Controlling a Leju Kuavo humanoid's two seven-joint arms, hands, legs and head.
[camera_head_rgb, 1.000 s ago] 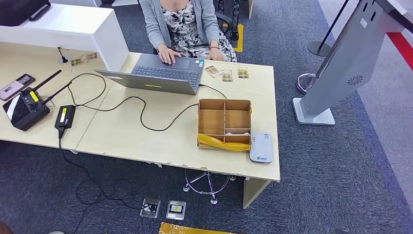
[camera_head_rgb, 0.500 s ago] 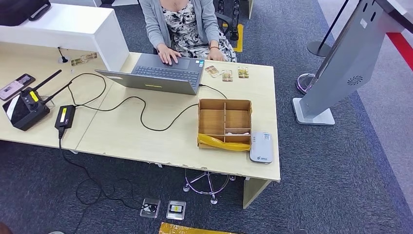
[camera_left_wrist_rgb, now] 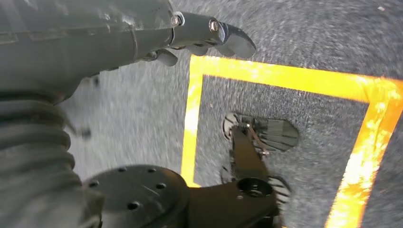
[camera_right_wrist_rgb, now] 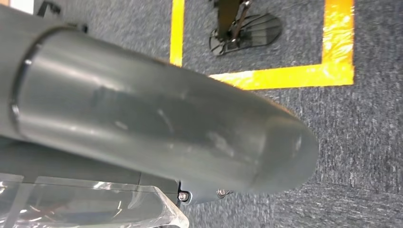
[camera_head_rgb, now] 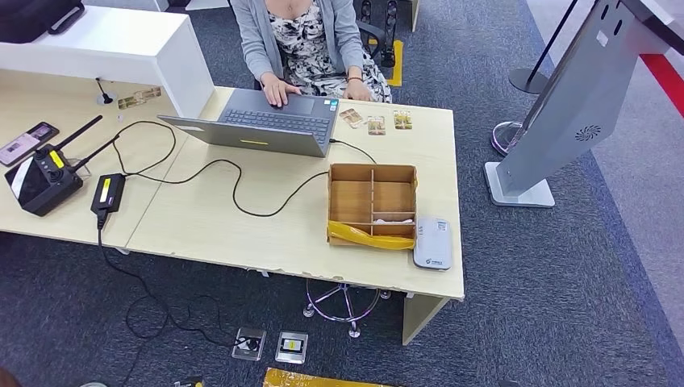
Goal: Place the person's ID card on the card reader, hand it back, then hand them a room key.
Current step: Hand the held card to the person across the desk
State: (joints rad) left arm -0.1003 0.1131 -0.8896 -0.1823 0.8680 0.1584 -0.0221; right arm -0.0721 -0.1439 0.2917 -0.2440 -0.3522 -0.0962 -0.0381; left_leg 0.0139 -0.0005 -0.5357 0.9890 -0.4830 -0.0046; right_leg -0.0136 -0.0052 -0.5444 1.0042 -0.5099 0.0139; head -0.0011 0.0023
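Three cards (camera_head_rgb: 376, 122) lie in a row at the far edge of the bench (camera_head_rgb: 242, 230), just right of the laptop (camera_head_rgb: 266, 122) and in front of the seated person (camera_head_rgb: 306, 40). Which of them is the ID card or room key cannot be told at this size. One of the person's hands rests on the laptop, the other beside it to the right.

Reader (camera_head_rgb: 432, 242): grey-white, flat, near right corner of the bench, nothing on it. It touches or sits just beside the right wall of the tray (camera_head_rgb: 373, 169), a wooden divided box; a yellow strip lies along the tray's near edge, and a small pale item lies in its near right compartment.

Left section of the bench: black radio unit (camera_head_rgb: 40, 181) with antennas, phone (camera_head_rgb: 27, 143) at far left, power brick (camera_head_rgb: 106, 193) with cable running to the laptop.

Left hand (camera_left_wrist_rgb: 190, 35): hangs over grey carpet with yellow tape lines; fingers partly extended, holding nothing, released.

Right hand (camera_right_wrist_rgb: 161, 123): seen as a large grey cover over the same taped carpet; fingers hidden, so state cannot be told.

Kiosk stand (camera_head_rgb: 565, 105) on the floor, right of the bench.
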